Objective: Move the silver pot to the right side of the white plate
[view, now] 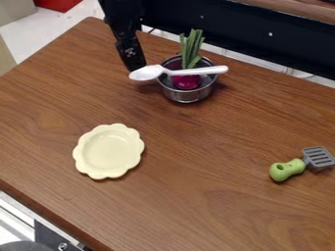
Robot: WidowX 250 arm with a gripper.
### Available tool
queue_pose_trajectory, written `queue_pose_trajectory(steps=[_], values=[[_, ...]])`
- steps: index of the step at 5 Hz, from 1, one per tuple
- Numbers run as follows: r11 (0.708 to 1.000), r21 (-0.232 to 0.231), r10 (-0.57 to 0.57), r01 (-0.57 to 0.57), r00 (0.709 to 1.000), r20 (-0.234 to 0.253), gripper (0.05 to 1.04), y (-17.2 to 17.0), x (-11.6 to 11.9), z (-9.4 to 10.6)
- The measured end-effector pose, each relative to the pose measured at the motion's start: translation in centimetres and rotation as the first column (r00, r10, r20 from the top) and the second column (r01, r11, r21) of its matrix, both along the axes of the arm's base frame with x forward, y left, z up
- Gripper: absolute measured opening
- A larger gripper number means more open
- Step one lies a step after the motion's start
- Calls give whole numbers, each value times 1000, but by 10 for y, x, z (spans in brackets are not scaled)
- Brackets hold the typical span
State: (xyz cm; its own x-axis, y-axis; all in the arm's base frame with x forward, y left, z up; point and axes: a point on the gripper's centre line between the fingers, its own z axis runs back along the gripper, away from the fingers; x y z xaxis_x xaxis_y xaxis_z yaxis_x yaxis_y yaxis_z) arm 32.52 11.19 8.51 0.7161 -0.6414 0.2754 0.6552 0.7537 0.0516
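"Wood grain is seen across the tabletop (196, 196). Where is the silver pot (186, 96) placed?"

"Toward the far edge, well apart from the pale scalloped plate (109, 151), up and right of it. A purple vegetable (186, 82) is held inside; a white spoon (196, 71) is laid across."

"And the pincer (135, 64)?"

"Beside the spoon's bowl; whether it is opened or closed cannot be told."

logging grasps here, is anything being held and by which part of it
That can't be told: the gripper is at the bowl end of the white spoon lying across the silver pot, but a grip isn't discernible.
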Motion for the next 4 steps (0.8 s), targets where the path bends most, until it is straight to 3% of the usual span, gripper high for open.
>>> queue_pose_trajectory(steps=[1,2,4], values=[[1000,-18,10,-10,999,-31,1001,-2,-3,-12],[994,-47,97,-98,995,-26,1001,-18,2,-20],[961,-89,257,-261,965,-49,1001,-57,22,-10]])
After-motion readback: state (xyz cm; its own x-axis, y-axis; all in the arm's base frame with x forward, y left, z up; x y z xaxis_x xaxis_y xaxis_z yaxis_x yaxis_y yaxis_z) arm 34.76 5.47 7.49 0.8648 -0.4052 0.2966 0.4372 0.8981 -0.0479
